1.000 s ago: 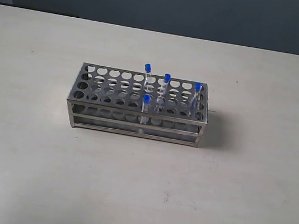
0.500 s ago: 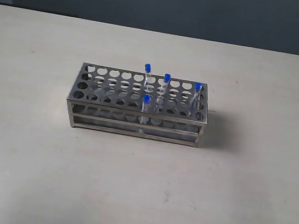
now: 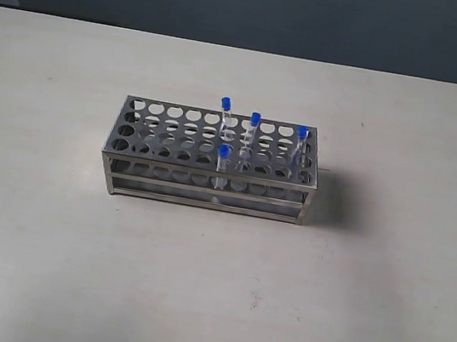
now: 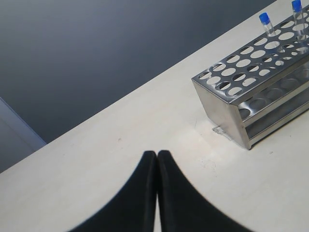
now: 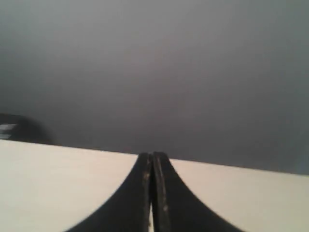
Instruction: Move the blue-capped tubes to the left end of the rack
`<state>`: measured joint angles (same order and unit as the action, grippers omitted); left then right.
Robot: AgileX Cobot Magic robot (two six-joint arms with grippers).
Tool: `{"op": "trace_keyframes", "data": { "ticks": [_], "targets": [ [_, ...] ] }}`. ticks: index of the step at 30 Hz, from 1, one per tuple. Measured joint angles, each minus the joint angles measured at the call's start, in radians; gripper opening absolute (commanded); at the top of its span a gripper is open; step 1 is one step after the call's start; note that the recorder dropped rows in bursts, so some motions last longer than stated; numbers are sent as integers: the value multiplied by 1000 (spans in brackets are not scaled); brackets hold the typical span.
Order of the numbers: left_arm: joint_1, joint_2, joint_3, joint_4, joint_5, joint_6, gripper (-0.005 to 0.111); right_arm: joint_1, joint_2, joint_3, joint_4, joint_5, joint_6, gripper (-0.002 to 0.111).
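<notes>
the four blue-capped tubes stand upright in the right half of the rack, which sits in the middle of the table. one is in the front row near the centre, two are further back, and one is at the right end. the holes at the left end look vacant. no tube has been taken, so the step in hand seems to be the first reach. doing it well likely means parting the jaws before the descent and coming straight down over one cap. the grip should pinch the tube just under the cap, and the lift should be vertical until the tube's foot clears the top plate, so the neighbouring tubes are not knocked. the left gripper hangs low over the table off the rack's left end, aimed slantwise past it toward the table's back edge, jaws pressed together on nothing. the right gripper is likewise clenched and empty, pointing across bare table toward a dark wall, with the rack outside its camera's view. neither arm shows in the exterior view.
</notes>
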<state>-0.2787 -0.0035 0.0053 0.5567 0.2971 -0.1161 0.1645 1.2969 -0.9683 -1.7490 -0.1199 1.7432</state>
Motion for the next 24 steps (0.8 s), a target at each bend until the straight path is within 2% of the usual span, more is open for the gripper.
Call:
{"op": "trace_keyframes", "data": {
  "ticks": [4,5,7,13,15,17,19,21,24],
  "targets": [
    [0,0,0,0,0,0,1,98,119,-44,-5,607,-353,-1],
    [0,0,0,0,0,0,1,110,146,-59,34,717,-457,-1],
    [0,0,0,0,0,0,1,118,170,-99,233,801,-671,-1],
    [0,0,0,0,0,0,1,161,182,-213,1386,744,-1617,-1],
    [0,0,0,0,0,0,1,217,191,-231,1664,753,-1864,-1],
    [0,0,0,0,0,0,1,293,205,-243,1775,778,-1969,-1],
    [0,0,0,0,0,0,1,362,229,-255,1777,798,-1985,0],
    [0,0,0,0,0,0,1,422,265,-267,1714,813,-1916,7],
    [0,0,0,0,0,0,1,457,324,-286,1629,820,-1803,27]
  ]
}}
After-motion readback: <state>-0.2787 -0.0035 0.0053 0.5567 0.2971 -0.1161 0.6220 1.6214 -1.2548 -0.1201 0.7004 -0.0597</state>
